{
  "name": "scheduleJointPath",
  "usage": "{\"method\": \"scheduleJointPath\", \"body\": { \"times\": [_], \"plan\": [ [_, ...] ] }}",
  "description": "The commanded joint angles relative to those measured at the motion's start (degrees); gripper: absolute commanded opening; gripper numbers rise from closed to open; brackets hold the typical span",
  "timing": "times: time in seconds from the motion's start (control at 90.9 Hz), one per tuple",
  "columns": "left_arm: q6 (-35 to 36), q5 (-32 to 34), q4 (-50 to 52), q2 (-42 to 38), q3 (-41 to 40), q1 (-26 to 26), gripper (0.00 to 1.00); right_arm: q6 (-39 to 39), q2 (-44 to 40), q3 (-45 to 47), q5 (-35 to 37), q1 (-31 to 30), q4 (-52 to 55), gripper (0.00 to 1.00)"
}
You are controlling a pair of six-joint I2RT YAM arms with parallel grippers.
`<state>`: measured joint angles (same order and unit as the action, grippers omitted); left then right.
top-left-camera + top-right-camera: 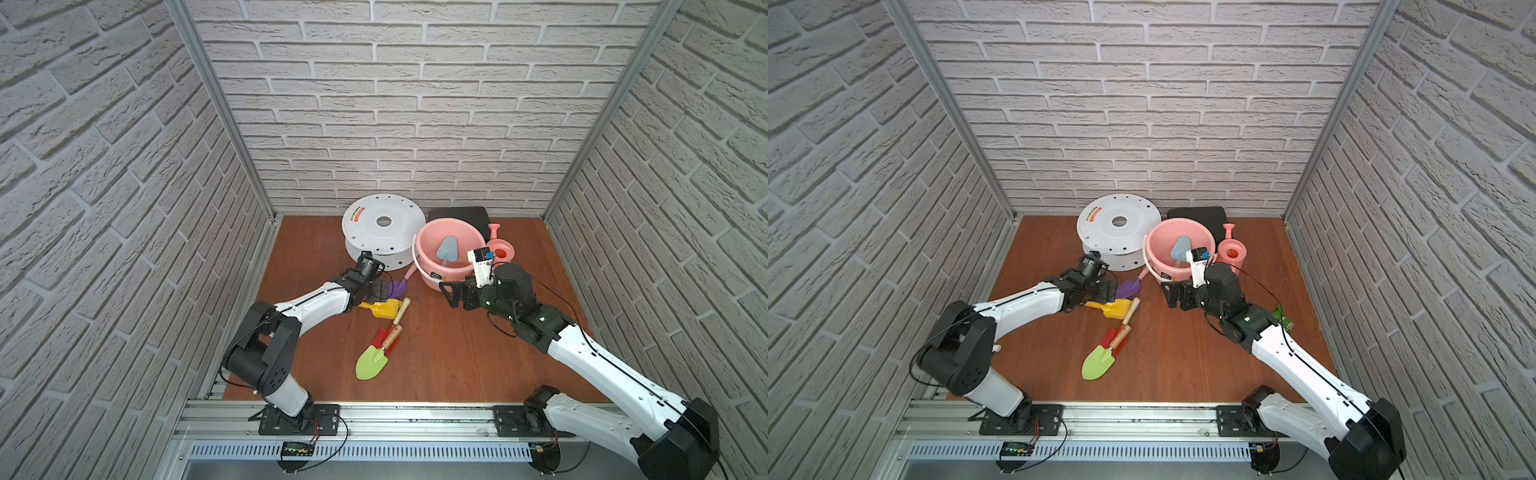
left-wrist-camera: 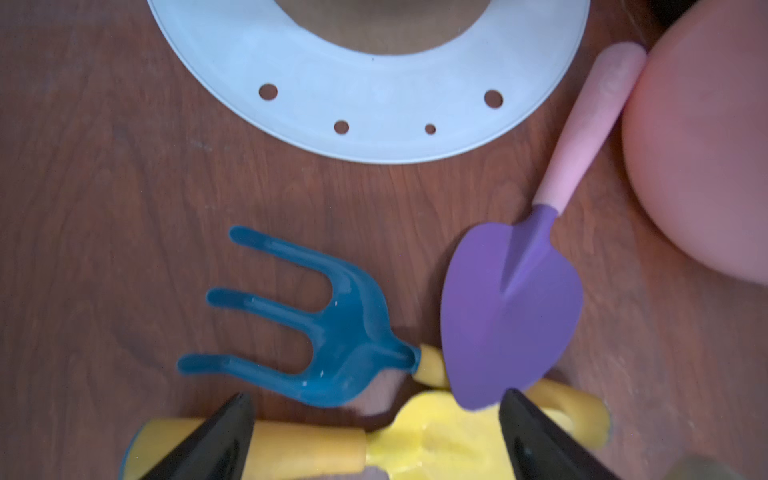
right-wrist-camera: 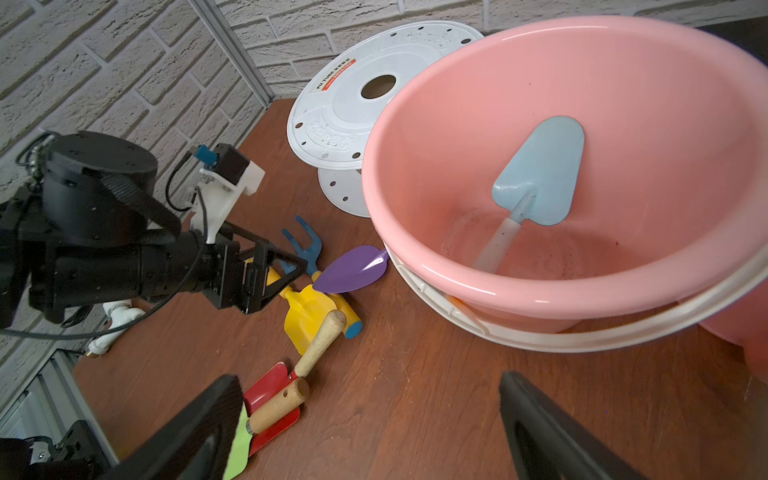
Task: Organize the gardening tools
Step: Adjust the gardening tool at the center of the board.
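Front rail (image 1: 374,419) w/ both arm bases sits closest. L gripper (image 2: 376,398): jaws spread wide, nothing pinched. Yellow scoop (image 2: 436,436) lies under & between its fingers, w/ blue claw fork (image 2: 345,332) & purple trowel (image 2: 507,324) just ahead of the tips. Green spade (image 1: 371,361) lies back of it, toward the rail. R gripper (image 3: 370,378): spread, empty, just beside pink bucket (image 3: 415,137). Pale-blue trowel (image 3: 540,174) is inside the bucket, ahead of it. Pink watering can (image 1: 511,249) is right of the bucket.
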<state>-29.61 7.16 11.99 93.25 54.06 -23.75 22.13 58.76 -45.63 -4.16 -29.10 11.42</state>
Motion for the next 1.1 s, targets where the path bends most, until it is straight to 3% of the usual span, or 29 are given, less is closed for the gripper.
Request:
{"method": "scheduleJointPath", "body": {
  "times": [0.0,0.154,0.671,0.935,1.089],
  "plan": [
    [1.01,-1.57,-1.09,3.75,0.48,0.88,0.95,0.17,0.03,0.53,0.18,-0.40,-2.36,1.00],
    [0.14,-2.23,-2.73,3.78,-3.47,0.95,0.95,0.24,0.01,0.58,0.17,-0.38,-2.42,1.00],
    [-4.68,-2.69,-5.41,-7.96,-18.75,-3.42,0.95,0.36,0.43,0.76,0.12,-0.43,-2.65,1.00],
    [-5.61,-1.65,-3.21,-12.17,-19.36,-5.48,0.92,0.46,0.33,0.80,0.04,-0.51,-2.75,1.00],
    [-5.87,0.70,-1.37,-13.27,-20.83,-9.15,0.86,0.42,0.04,0.84,0.06,-0.52,-2.78,1.00]
  ]
}}
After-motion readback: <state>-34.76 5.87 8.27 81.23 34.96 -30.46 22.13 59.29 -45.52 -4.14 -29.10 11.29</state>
